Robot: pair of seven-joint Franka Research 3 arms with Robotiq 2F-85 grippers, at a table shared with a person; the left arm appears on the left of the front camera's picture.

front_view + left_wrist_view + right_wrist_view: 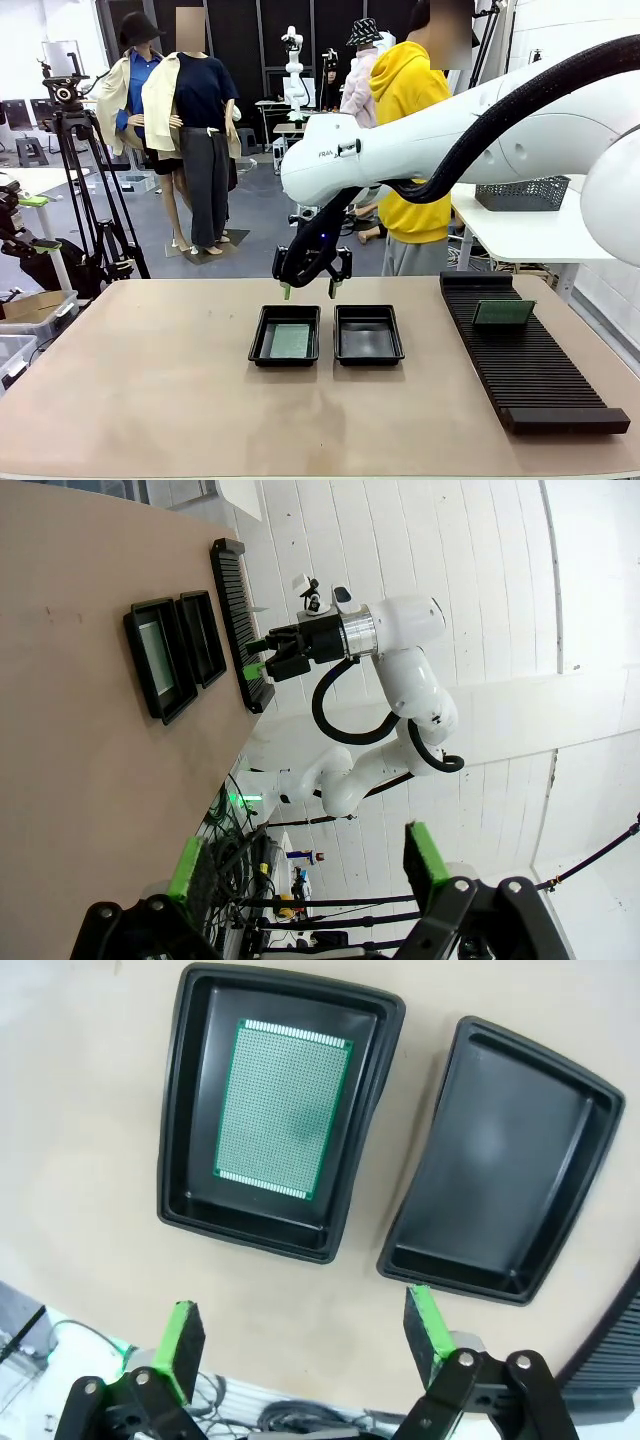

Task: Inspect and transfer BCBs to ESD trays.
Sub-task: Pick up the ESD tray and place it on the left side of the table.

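Right gripper (309,293) hangs on its white arm above the table (150,380), on the near side of the two black trays and roughly in line with the gap between them. From its own wrist camera the two green-padded fingers (186,1345) stand wide apart with nothing between them, only tan tabletop underneath. The left tray (258,336) holds a green board (291,341) lying flat on its floor; seen from above, the board (284,1110) sits well inside the tray's walls (185,1110), slightly askew, with rows of pale contacts along both short ends. The right tray (368,340) sits just beside it, rims close but apart, showing a bare black floor (505,1160). Off to the robot's right a long ribbed rack (530,375) runs down the table, and a second board (503,313) stands on edge in the slots near its far end. A person (410,130) in a yellow hoodie stands behind the table. The left gripper (305,865) is well away from the trays, its pads spread and holding nothing, and its camera looks across at the other arm's gripper (265,662) over the table
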